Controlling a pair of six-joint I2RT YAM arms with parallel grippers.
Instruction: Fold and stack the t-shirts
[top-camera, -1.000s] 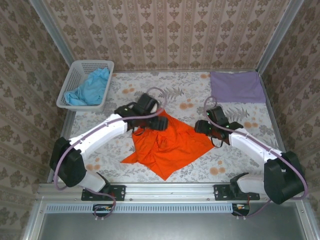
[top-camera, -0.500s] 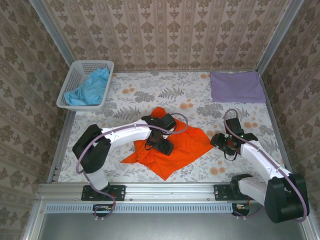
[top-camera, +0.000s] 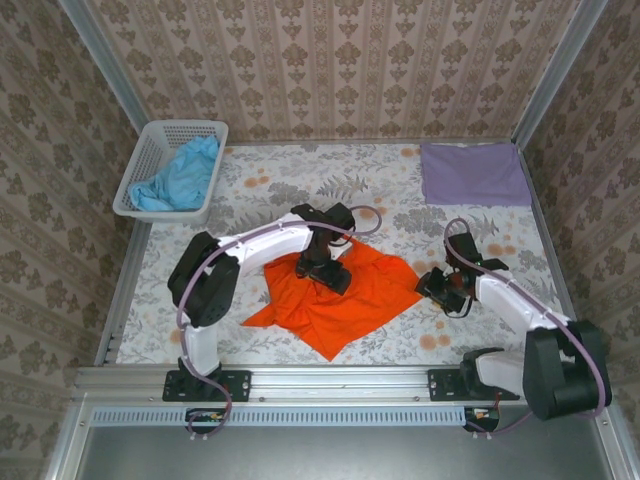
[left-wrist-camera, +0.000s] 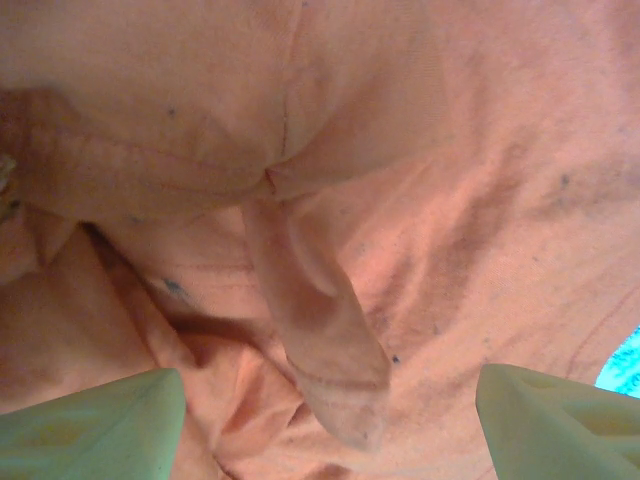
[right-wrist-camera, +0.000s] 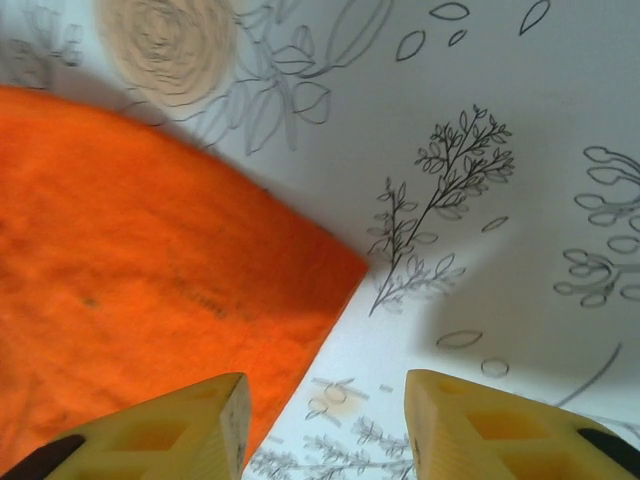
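The bright orange t-shirt (top-camera: 345, 300) lies crumpled in the middle of the table. My left gripper (top-camera: 326, 272) hangs low over its far part, jaws open. In the left wrist view a raised fold of the orange t-shirt (left-wrist-camera: 320, 340) runs between the two pale fingers (left-wrist-camera: 95, 430) without being pinched. My right gripper (top-camera: 442, 290) is open just off the shirt's right corner (right-wrist-camera: 340, 275), one finger over the orange edge, the other over bare cloth. The light blue t-shirt (top-camera: 185, 175) sits in the basket. The lavender t-shirt (top-camera: 472, 173) lies folded at the far right.
The white lattice basket (top-camera: 150, 150) stands at the far left corner. A floral tablecloth (top-camera: 260, 190) covers the table, and patterned walls close it in on three sides. The left arm arches over the shirt's left half.
The left gripper has swung from the shirt's far corner down onto its middle. The right gripper has moved toward the near side to the shirt's right corner, and its jaws have narrowed.
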